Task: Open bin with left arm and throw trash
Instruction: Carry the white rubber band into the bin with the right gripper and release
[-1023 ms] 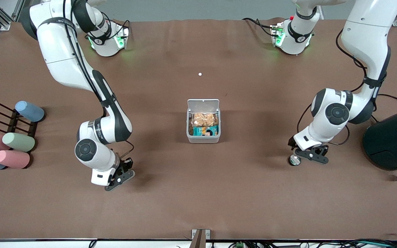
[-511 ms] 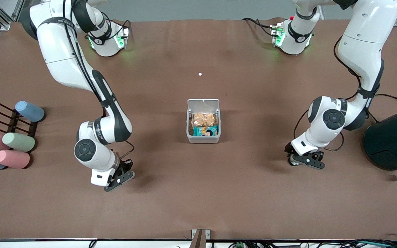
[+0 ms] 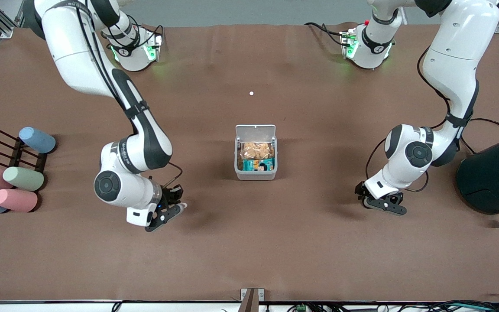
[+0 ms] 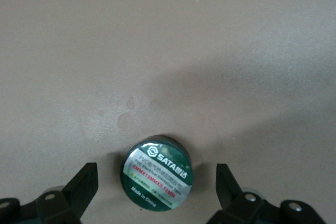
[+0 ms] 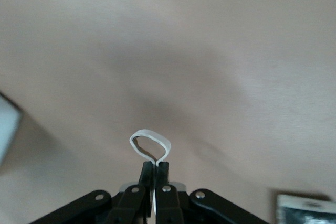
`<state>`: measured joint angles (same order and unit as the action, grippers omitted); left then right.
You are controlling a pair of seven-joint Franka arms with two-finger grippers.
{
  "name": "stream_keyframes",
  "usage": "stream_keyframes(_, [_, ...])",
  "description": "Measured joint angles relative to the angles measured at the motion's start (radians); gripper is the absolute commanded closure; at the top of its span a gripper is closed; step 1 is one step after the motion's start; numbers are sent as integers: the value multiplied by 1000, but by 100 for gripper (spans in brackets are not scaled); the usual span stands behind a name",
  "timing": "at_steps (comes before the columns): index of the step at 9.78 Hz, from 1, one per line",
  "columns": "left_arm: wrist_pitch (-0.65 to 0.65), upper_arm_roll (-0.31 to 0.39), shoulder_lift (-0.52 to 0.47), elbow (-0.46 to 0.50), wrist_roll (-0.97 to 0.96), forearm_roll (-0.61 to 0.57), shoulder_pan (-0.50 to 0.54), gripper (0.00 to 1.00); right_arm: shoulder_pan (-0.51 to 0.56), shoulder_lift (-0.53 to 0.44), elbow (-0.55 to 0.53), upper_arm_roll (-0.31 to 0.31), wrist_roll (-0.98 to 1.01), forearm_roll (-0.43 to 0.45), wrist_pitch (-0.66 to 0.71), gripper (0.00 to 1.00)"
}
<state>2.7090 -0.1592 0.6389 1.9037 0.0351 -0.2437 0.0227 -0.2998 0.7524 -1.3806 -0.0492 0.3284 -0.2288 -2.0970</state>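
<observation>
The light-grey box [image 3: 256, 174] stands open mid-table; snack packets lie inside. My right gripper [image 3: 175, 210] hangs over bare table toward the right arm's end. It is shut on the beige rubber-band loop [image 5: 150, 145], which sticks out past my right gripper [image 5: 156, 165]. My left gripper [image 3: 380, 203] is low over the table toward the left arm's end, open, its fingers either side of the black-and-silver disc [image 4: 158, 174] without touching it. The disc is hidden under it in the front view. A black packet [image 5: 304, 209] shows only in the right wrist view.
A large dark teal bin [image 3: 494, 175] stands at the left arm's end of the table. Pastel cylinders [image 3: 15, 182] lie on a dark rack [image 3: 17, 151] at the right arm's end. A small white dot [image 3: 251, 93] lies between the box and the robots' bases.
My right gripper has risen and moved toward the box with the rubber band. My left gripper has shifted over the disc, which now sits between its open fingers.
</observation>
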Motion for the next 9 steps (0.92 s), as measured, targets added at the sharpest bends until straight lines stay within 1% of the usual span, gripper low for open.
stream_keyframes(1, [0,0,1,0,0,0,0,79,-19,-15,-1,-20,-62,-6,21,99])
stream_keyframes(2, [0,0,1,0,0,0,1,98,-40,-25,-2,-51,-141,-8,32,99])
stream_keyframes(3, [0,0,2,-1,1,0,1,100,-58,-33,-6,-91,-229,-9,38,99])
stream_keyframes(6, [0,-2,3,-5,7,0,0,100,-76,-61,-17,-236,-491,-10,73,98])
stream_keyframes(7, [0,-3,3,-9,16,-1,0,100,-93,-70,-21,-268,-561,-10,73,98])
stream_keyframes(8, [-8,-5,0,-18,31,-1,-2,100,-126,-74,-23,-276,-613,-10,71,98])
stream_keyframes(9, [-50,-12,-12,-34,42,-1,-4,100,-154,-75,-24,-277,-646,-10,62,97])
